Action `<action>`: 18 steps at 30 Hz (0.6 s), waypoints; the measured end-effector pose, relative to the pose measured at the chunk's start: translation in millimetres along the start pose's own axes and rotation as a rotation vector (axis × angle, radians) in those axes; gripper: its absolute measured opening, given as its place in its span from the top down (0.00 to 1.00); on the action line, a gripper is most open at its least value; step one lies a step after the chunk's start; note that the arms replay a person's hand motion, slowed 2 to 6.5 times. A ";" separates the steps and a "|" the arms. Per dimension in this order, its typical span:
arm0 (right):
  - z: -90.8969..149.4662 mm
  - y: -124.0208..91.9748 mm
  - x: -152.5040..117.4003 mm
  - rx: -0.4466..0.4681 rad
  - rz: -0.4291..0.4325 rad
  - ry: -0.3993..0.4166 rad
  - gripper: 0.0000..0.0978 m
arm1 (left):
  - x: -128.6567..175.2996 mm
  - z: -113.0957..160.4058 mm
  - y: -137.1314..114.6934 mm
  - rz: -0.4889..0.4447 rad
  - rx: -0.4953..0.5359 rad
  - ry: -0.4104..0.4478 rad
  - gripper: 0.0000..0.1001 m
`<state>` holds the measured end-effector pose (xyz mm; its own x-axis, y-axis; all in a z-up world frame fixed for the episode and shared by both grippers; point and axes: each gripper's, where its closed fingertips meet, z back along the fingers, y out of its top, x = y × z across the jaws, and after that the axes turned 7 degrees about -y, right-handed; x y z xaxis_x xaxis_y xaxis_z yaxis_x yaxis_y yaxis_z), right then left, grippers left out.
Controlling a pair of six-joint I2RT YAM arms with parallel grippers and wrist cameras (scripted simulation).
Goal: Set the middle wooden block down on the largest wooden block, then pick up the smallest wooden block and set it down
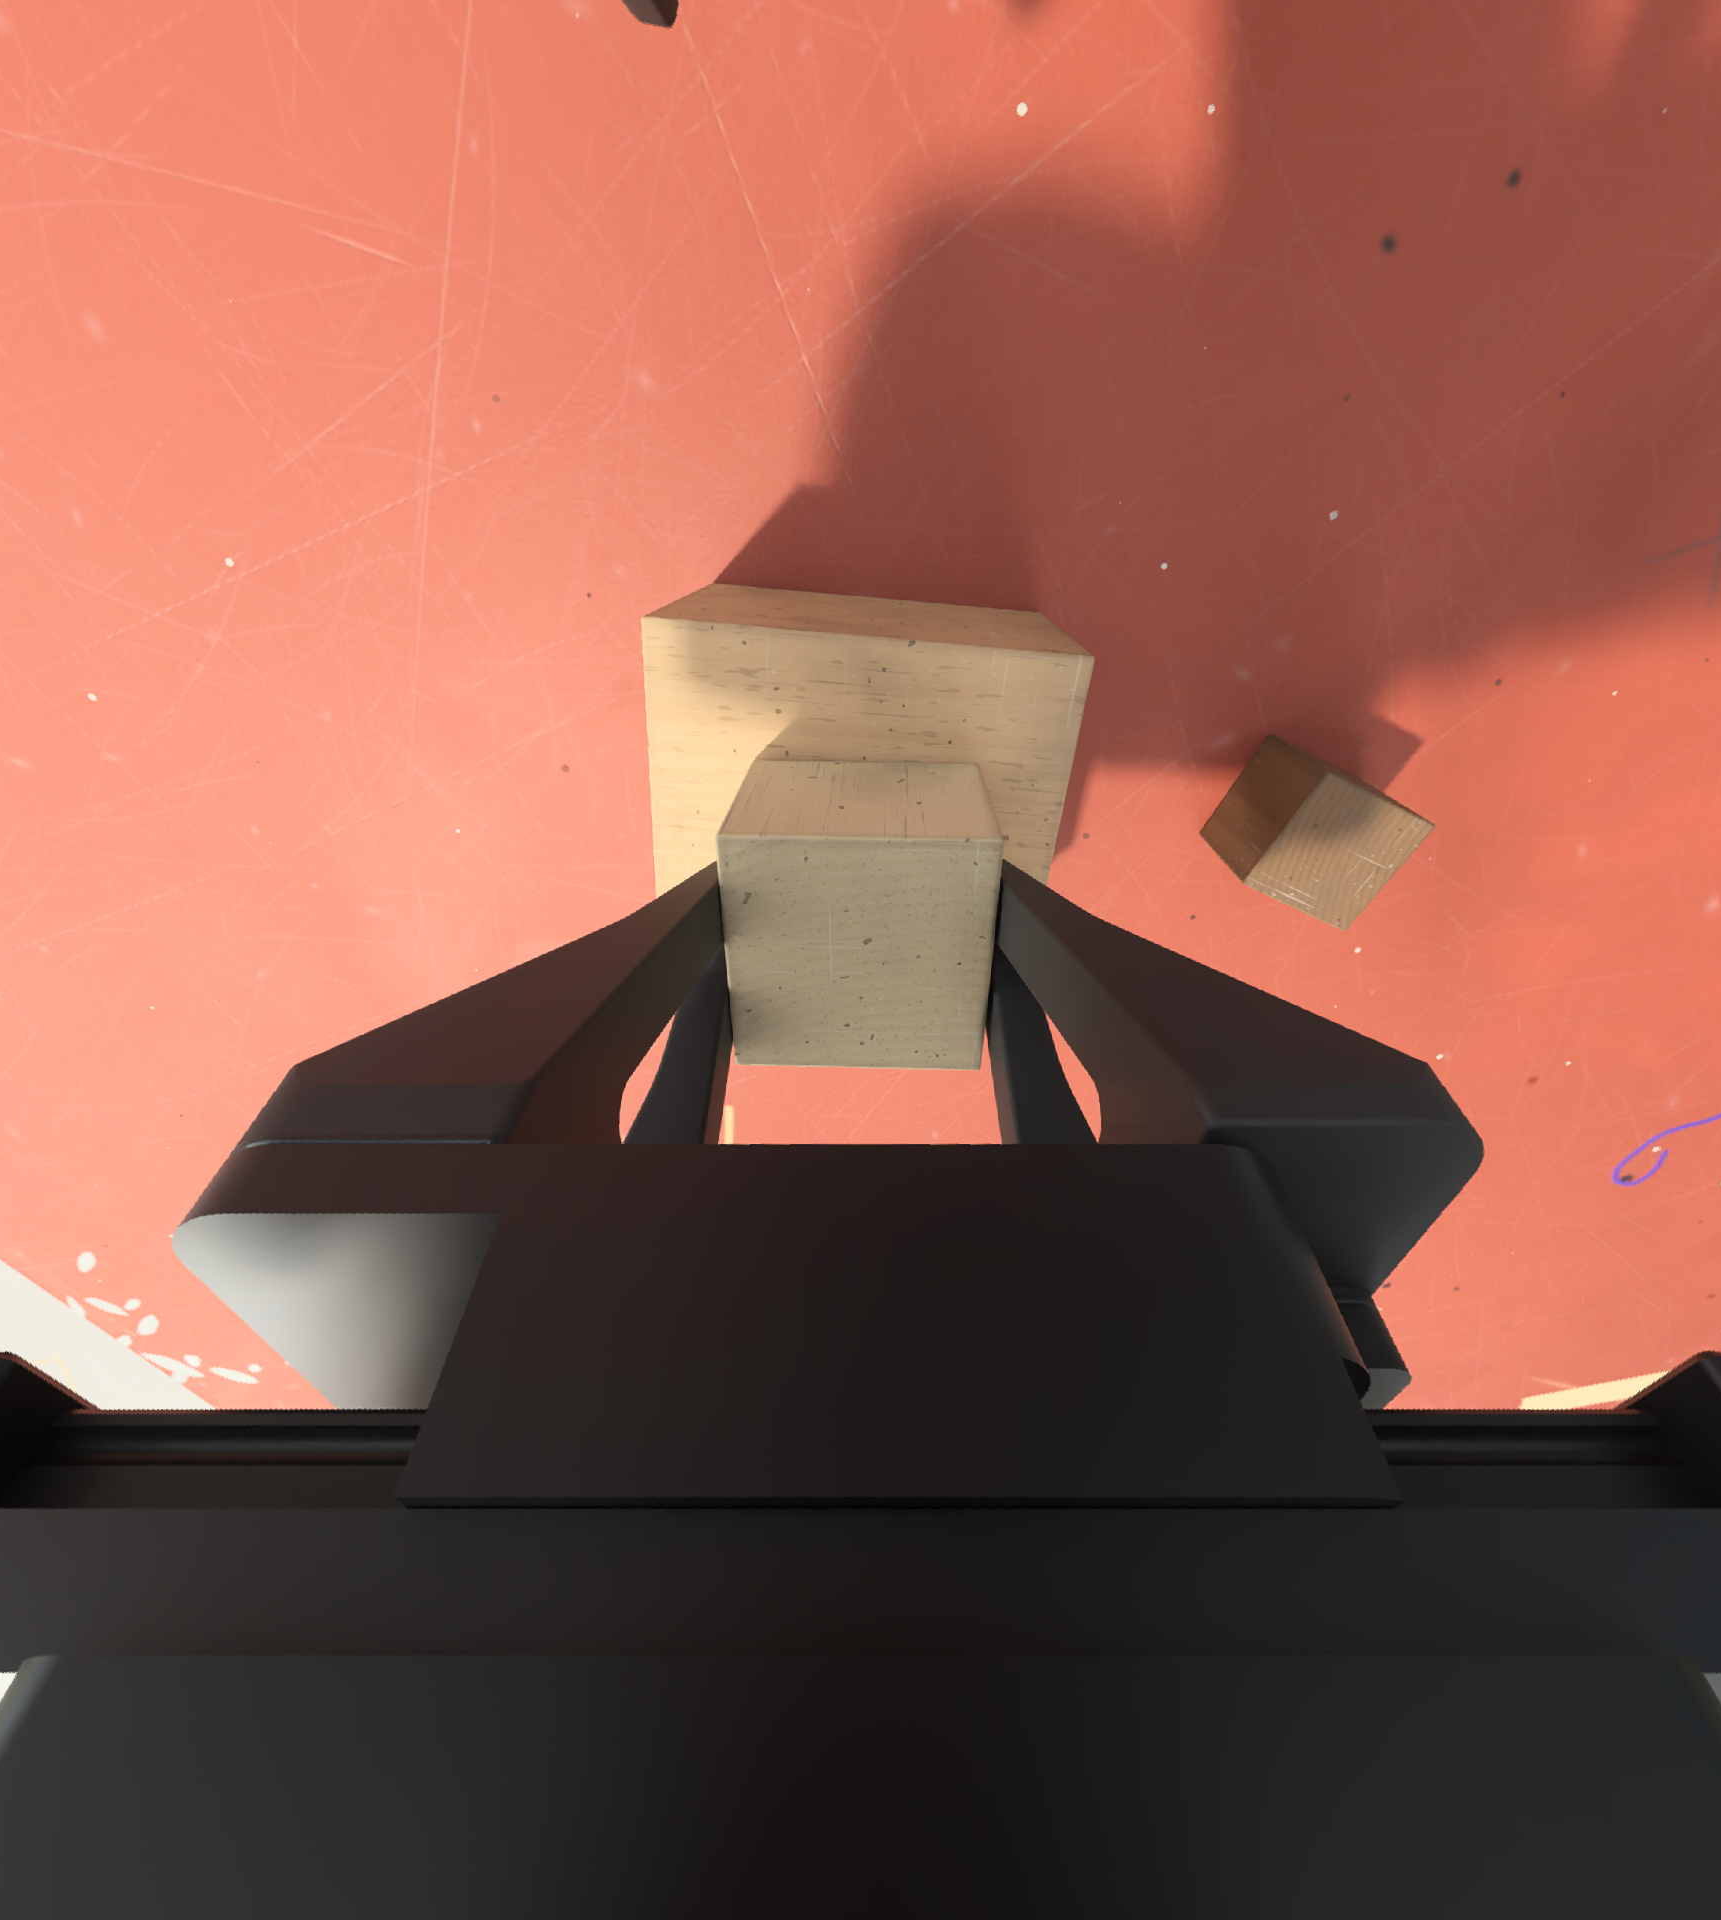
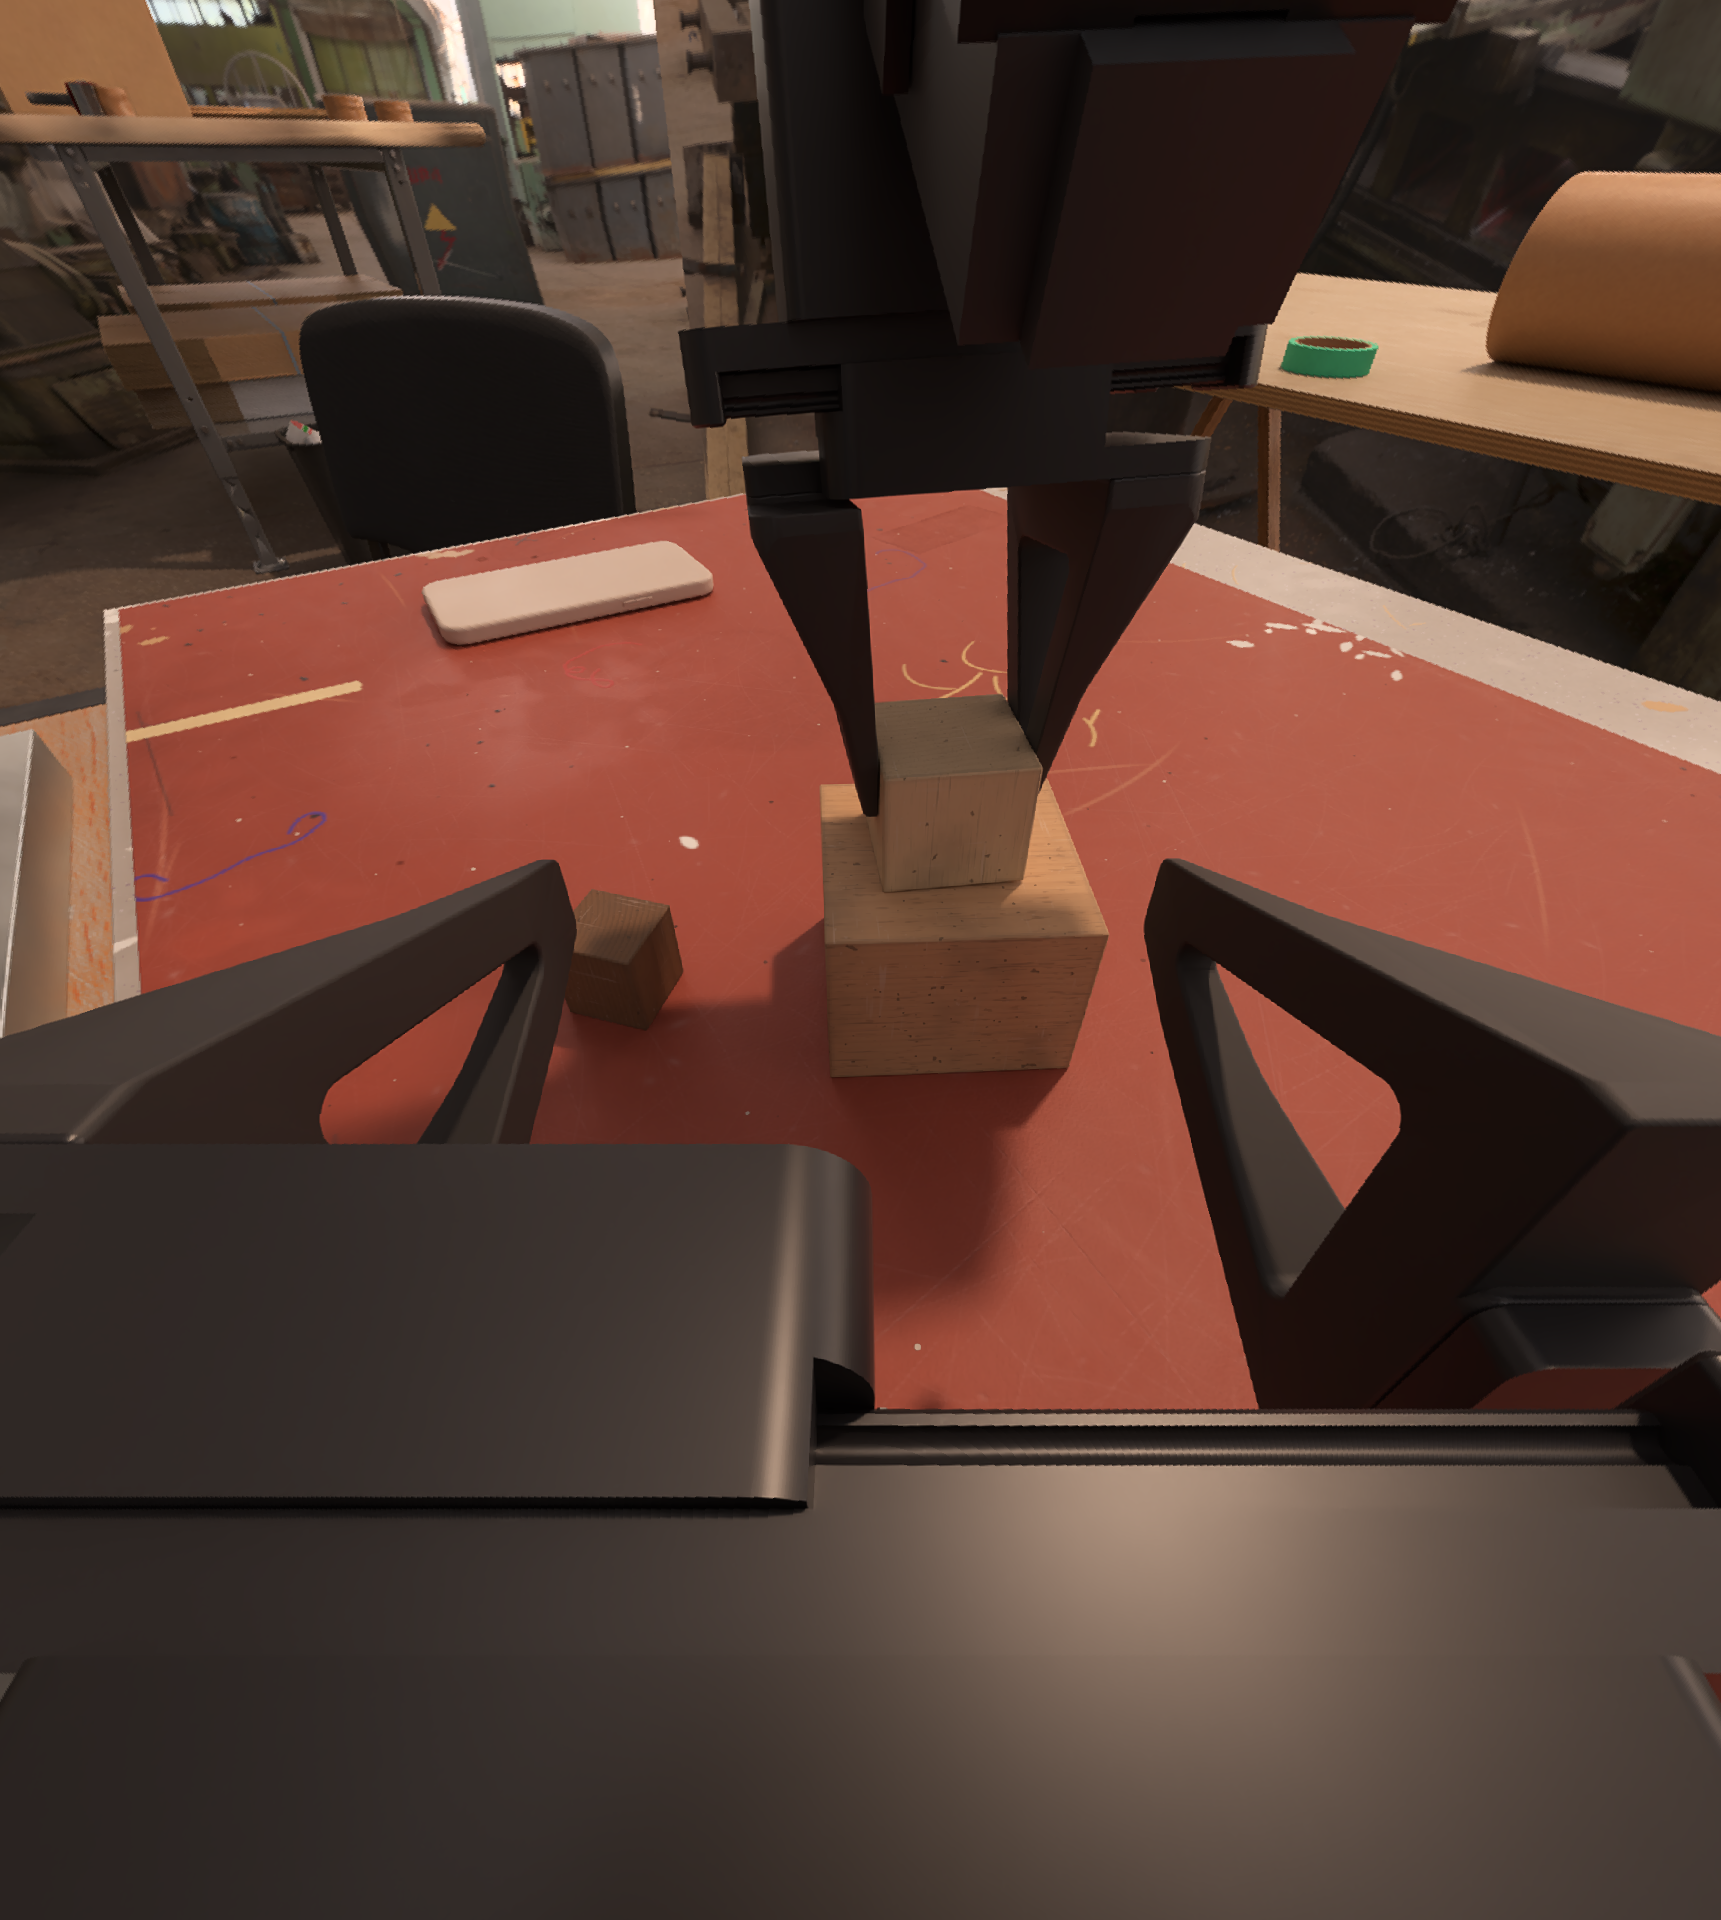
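Left wrist view
- Left pincer [image 1: 858,914]: seen pointing down, clamped on the middle block [image 1: 856,935]; both black fingers [image 1: 700,935] are pressed flat against its sides.
- Middle block: held square between the fingers, over the near part of the large block [image 1: 866,686]; whether the two touch cannot be told from here.
- Large block: pale wood, set on the red tabletop [image 1: 316,520], partly covered by the middle block.
- Small block [image 1: 1315,831]: darker wood, turned at an angle, lying on the tabletop to the right, apart from the large block.
- Tabletop: scratched and speckled, crossed by a broad shadow at upper right.

Right wrist view
- Right pincer [image 2: 856,904]: spread wide, nothing held, low over the tabletop [image 2: 1355,831]; the stack is framed between its fingers [image 2: 482,977].
- Left pincer [image 2: 955,774]: seen reaching down from above, closed on the middle block [image 2: 955,821].
- Middle block: its underside appears to rest on the large block [image 2: 965,987], about midway between the top's left and right edges.
- Small block [image 2: 624,958]: on the tabletop left of the large block, just beside the right pincer's left fingertip.
- Phone [image 2: 568,590]: a pale slab lying flat at the tabletop's far side.
- Chair [image 2: 461,416]: black, beyond the far edge.
- Tape roll [image 2: 1330,356]: green, on a wooden side table at right.
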<state>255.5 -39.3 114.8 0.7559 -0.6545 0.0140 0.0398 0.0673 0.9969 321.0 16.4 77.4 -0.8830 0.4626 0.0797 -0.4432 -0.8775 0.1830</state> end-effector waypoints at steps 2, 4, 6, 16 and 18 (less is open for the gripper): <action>0.0 0.1 0.0 0.000 0.000 0.000 0.04 | -0.2 -0.1 -0.1 0.005 0.001 -0.001 0.61; 0.0 0.2 -0.1 0.001 0.000 0.000 0.04 | -0.9 -1.7 -0.6 0.011 -0.001 -0.002 0.53; 0.0 0.2 -0.2 0.001 0.000 0.001 0.04 | -1.5 -4.0 -2.1 0.017 -0.007 -0.003 0.41; 0.2 1.8 0.2 0.010 -0.003 0.001 0.04 | -0.2 1.2 -0.9 0.031 0.031 0.024 0.28; 0.4 2.0 0.4 0.012 -0.005 0.001 0.04 | 0.3 6.8 0.6 0.031 0.066 0.049 0.22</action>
<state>255.6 -39.8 116.8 0.7561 -0.6544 0.0090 0.0360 0.0552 0.9978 321.5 16.8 84.2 -0.9035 0.4269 0.0383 -0.4056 -0.8804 0.2459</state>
